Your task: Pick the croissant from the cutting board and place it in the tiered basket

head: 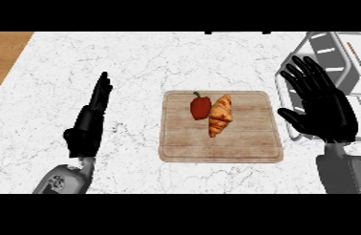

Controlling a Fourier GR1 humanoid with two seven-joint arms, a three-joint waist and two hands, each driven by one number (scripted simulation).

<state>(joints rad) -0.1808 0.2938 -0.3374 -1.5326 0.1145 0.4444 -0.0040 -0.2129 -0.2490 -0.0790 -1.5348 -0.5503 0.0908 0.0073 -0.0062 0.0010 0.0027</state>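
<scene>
Croissant [220, 115] is shown ungrasped on the cutting board [250, 145]; both open, empty robot hands, left [90, 118] and right [321, 102], are held clear, tiered basket [325, 50] unfilled.

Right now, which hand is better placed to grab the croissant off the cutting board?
The right hand. It is open beside the cutting board's right edge, nearer the croissant, and over the tiered basket. The left hand is further away, with the red pepper on its side of the croissant.
</scene>
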